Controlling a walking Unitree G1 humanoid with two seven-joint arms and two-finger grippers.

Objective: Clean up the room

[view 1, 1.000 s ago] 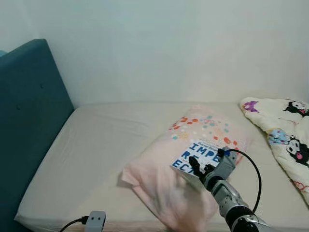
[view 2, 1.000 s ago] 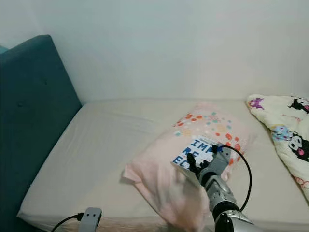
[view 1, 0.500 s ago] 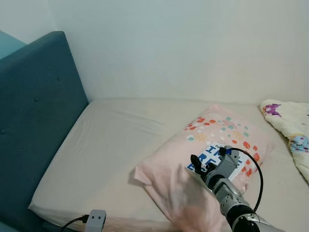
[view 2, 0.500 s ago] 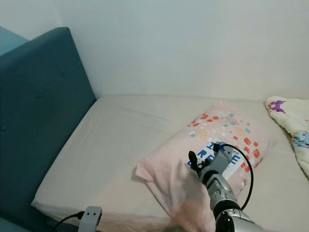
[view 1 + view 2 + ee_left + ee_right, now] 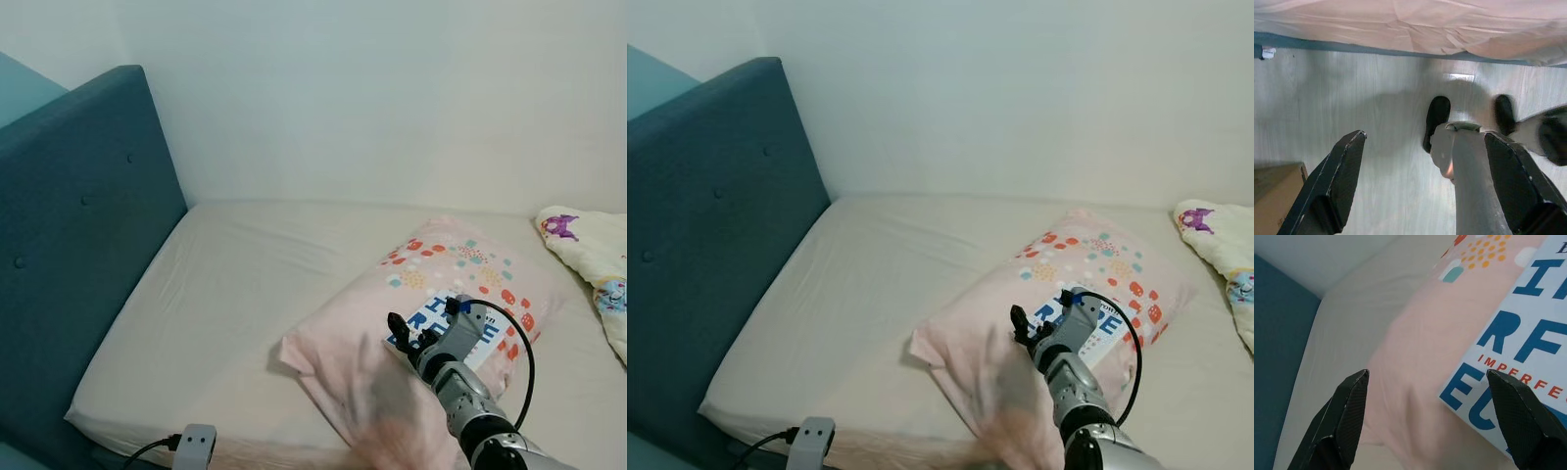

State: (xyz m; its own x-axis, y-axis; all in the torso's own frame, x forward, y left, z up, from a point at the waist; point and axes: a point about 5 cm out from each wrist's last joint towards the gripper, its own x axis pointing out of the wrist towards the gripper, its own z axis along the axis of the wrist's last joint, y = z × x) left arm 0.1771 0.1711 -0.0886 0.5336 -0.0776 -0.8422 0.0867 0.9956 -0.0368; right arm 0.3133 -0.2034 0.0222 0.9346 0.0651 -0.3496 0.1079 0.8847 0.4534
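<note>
The right gripper [image 5: 404, 330] hovers with its fingers spread wide directly over the pillow [image 5: 431, 323], which lies slantwise on the bed [image 5: 216, 304], its long axis running from the near corner just ahead of the fingers to the far end behind the wrist. The headboard [image 5: 69, 255] stands well off beyond the fingertips. The left gripper [image 5: 1425, 181], spread too, hangs idle over the floor [image 5: 1376, 122].

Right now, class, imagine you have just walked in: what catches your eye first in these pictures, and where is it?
First, the pink pillow with coloured dots and a blue-lettered book on it, lying askew on the bare mattress. The right gripper hovers just over it, jaws open. Then the teal headboard on the left, and a cartoon-print blanket at the right edge.
</note>
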